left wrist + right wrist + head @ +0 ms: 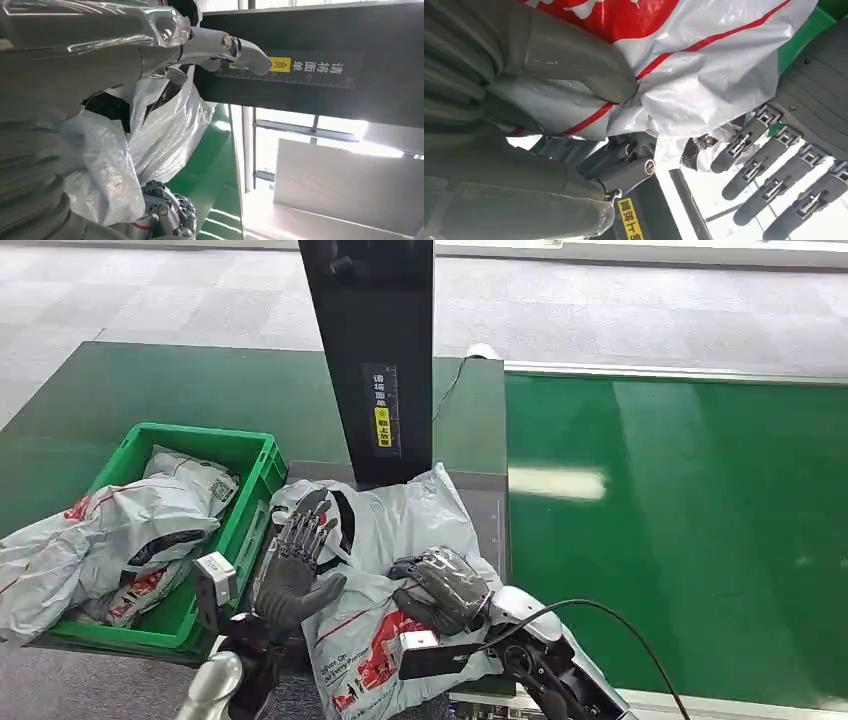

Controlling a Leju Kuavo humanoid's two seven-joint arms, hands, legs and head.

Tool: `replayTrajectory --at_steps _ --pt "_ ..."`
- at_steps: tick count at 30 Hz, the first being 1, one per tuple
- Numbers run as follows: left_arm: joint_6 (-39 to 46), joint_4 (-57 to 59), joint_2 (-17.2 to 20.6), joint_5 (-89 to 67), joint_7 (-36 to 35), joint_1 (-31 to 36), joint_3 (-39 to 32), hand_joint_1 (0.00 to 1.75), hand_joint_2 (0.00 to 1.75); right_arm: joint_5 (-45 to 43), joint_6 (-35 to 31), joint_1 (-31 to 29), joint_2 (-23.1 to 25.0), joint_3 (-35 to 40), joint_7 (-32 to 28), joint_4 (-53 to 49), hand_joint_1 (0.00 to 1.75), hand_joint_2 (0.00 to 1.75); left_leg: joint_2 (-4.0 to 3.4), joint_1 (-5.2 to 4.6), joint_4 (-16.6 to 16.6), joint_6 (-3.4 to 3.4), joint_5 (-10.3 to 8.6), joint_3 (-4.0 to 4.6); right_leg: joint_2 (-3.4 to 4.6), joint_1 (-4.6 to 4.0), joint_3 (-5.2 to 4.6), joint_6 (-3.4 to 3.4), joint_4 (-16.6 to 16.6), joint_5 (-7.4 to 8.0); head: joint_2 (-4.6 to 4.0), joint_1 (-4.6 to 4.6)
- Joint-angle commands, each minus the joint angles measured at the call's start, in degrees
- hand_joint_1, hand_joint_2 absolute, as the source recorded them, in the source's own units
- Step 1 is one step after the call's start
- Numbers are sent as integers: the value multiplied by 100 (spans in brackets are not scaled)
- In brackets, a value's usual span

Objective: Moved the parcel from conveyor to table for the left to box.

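Green table [120, 390]: right hand [445, 590] seemingly grips parcel [400, 530], left hand [300, 565] spread

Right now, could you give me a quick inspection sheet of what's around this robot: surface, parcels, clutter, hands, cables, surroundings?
Surface: green conveyor belt on the right; darker green table on the left.
Job's things: white and red plastic parcel lying at the table's near edge, in front of the black post; green box to its left, already holding other grey bagged parcels.
Clutter: nothing seen.
Hands: left hand open, fingers spread, at the parcel's left side; right hand gripping the parcel, thumb pressed into the plastic.
Cables: black cable looping from the right wrist; a thin cable running behind the post.
Surroundings: black post with a yellow label; grey tiled floor.
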State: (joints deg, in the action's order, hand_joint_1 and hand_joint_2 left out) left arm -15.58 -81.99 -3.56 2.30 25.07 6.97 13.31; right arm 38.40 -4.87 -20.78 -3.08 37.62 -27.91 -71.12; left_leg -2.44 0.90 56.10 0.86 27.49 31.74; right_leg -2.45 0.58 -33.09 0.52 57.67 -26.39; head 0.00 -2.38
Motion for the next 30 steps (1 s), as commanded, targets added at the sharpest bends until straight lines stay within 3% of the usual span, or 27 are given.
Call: replayTrajectory --at_steps 1,25,26,27,30 --pt "10 282 5 12 -23 105 52 0 175 -6 -21 -204 20 14 15 373 175 175 17 1 -6 -6 -3 -3 20 1 3 -4 -6 4 0 0" --pt "10 282 5 12 -23 105 52 0 175 -6 -21 -204 20 14 15 373 175 175 8 -2 -3 -3 -1 -2 9 3 1 -1 -1 1 0 -2" --pt "-108 275 59 64 -43 80 121 0 175 -726 106 204 391 -706 -571 59 0 175 14 0 -4 -5 -1 -4 15 1 4 -3 -4 2 0 -2" --pt "-112 279 105 92 -12 23 203 0 175 -2021 199 385 41 -916 -559 -430 0 175 13 0 -3 -5 -1 -3 13 1 3 -2 -3 2 0 -2" --pt "-77 274 131 112 40 -4 265 0 175 -2256 174 578 -102 -1102 -479 -915 0 175 30 -2 -2 -5 -3 1 -8 2 2 -1 -3 -3 0 0"
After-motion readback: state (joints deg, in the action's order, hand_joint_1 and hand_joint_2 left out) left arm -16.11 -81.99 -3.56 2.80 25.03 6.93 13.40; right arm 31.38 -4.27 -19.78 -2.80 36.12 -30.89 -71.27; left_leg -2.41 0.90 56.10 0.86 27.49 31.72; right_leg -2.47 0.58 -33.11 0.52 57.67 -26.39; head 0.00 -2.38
